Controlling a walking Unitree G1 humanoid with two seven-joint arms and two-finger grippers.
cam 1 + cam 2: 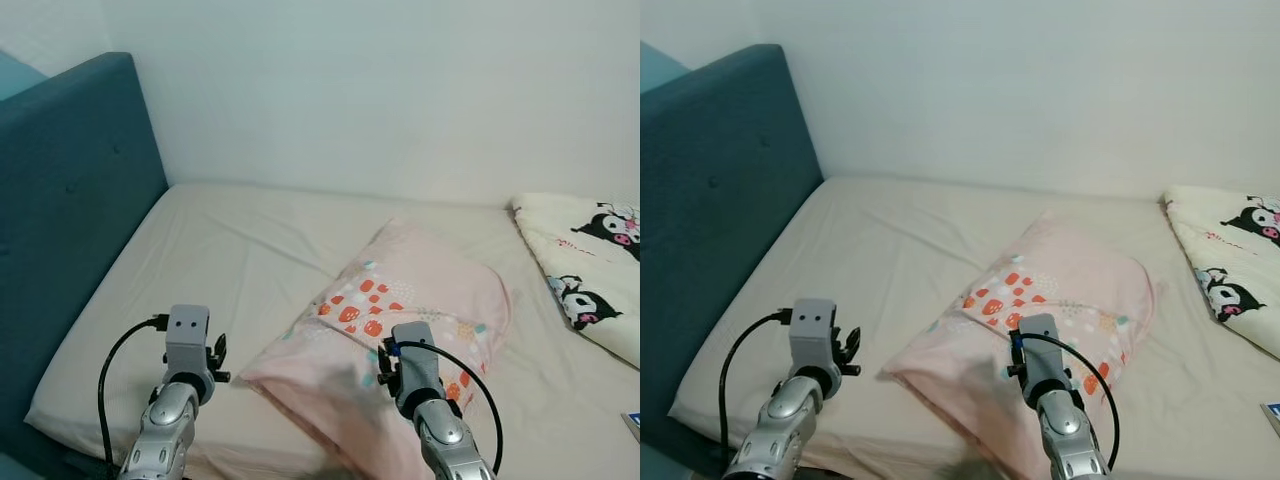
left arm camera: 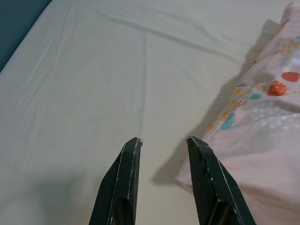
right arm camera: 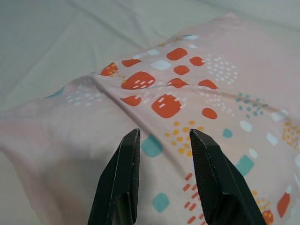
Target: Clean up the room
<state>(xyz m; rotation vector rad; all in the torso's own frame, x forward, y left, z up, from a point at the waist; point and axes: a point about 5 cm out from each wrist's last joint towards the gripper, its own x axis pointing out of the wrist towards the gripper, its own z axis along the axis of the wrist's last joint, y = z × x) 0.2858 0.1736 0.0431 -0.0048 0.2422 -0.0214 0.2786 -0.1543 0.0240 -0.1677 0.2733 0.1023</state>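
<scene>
Pink pillow (image 1: 400, 330) lying askew mid-mattress (image 1: 220, 250), away from headboard (image 1: 70, 200). Right gripper (image 3: 161, 140) poised over it, left gripper (image 2: 164, 143) beside its corner; both jaws apart, empty, presumably for two-handed lift.

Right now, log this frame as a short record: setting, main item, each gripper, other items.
setting: bed with beige sheet, teal headboard on robot's left, white wall behind
main item: pink patterned pillow, lying askew mid-bed
left gripper: open, over bare sheet beside the pillow's near corner, holding nothing
right gripper: open, above the pillow's printed face, holding nothing
other items: cream cartoon-print blanket at the bed's right side
</scene>
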